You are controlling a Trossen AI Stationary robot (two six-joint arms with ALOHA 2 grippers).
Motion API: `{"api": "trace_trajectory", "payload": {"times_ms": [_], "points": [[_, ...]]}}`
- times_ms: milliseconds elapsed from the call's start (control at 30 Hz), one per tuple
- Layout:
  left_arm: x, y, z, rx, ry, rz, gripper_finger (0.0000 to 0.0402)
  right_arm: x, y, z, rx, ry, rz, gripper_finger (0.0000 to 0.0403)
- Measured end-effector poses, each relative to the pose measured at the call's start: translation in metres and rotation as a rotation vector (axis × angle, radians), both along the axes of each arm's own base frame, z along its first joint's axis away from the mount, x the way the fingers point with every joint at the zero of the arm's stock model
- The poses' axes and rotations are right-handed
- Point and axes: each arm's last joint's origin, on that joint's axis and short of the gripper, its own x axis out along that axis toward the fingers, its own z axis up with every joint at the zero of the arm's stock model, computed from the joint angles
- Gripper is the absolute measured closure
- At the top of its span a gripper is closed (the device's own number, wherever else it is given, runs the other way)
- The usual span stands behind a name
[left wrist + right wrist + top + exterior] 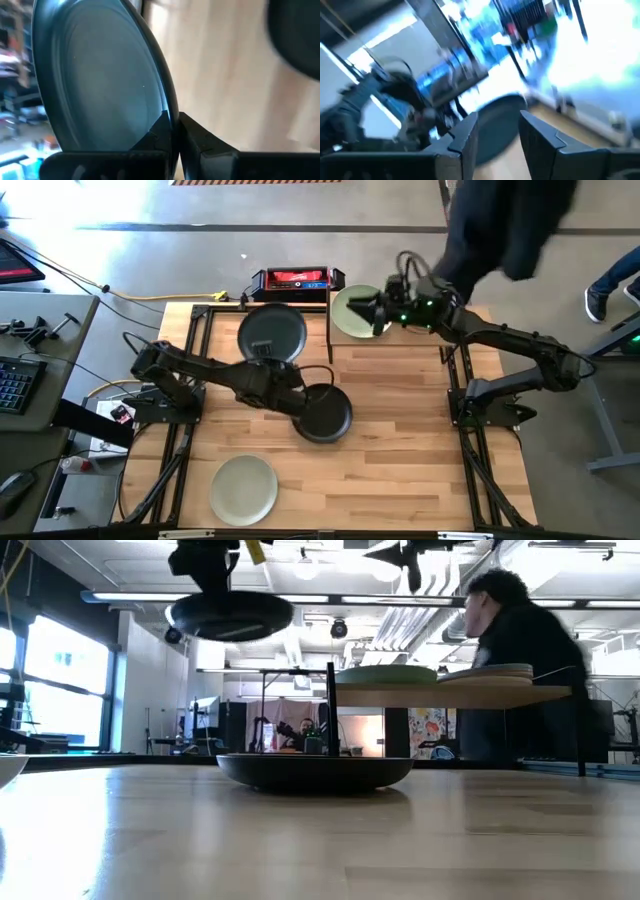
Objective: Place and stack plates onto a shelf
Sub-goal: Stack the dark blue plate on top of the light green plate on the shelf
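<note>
1. A dark teal plate (271,335) is held by its rim in the left hand (268,362), whose fingers (161,131) are clenched tight on the edge. In the low view this plate is seen lifted well above the counter (400,440), at about shelf height or higher.
2. The shelf (460,695) is seen edge-on in the low view with a pale green plate (355,311) already on it, and what appears to be a paler plate (495,671) beside it. These are judged placed.
3. The right hand (383,310) is positioned over the pale green plate at the shelf; its fingers (465,135) stand apart and nothing is seen between them, so it is judged released.
4. A black plate (322,413) lies flat near the middle of the counter, and a sage green plate (243,488) lies at the near edge. Both are still to be moved.
5. The task is judged part done: about two plates shelved, one in transit, at least two outstanding.
6. The shelf board can be clearly seen in the high view, only its right end being partly covered by the right arm.
7. The number of plates stacked on the shelf cannot be counted from the edge-on view.
8. The right wrist view is too smeared to confirm anything beyond the parted fingers.
</note>
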Motion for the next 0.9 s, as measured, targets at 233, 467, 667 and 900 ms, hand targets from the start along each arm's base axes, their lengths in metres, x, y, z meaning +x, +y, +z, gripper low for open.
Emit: {"api": "trace_trajectory", "payload": {"times_ms": [233, 467, 667, 900], "points": [[-0.003, 0.025, 0.014, 0.213, 0.143, -0.125, 0.0398, -0.009, -0.013, 0.025, -0.241, -0.195, -0.062, 0.0279], [-0.001, 0.057, 0.024, 0.342, 0.279, -0.170, 0.0397, -0.020, -0.033, 0.048, -0.278, -0.165, -0.187, 0.0279], [-0.001, 0.083, 0.042, 0.337, 0.220, -0.174, 0.0397, -0.023, -0.045, 0.086, -0.308, 0.003, -0.303, 0.0279], [0.000, 0.101, 0.067, 0.277, 0.119, -0.329, 0.0397, -0.016, -0.053, 0.115, -0.216, 0.139, -0.314, 0.0279]]}}
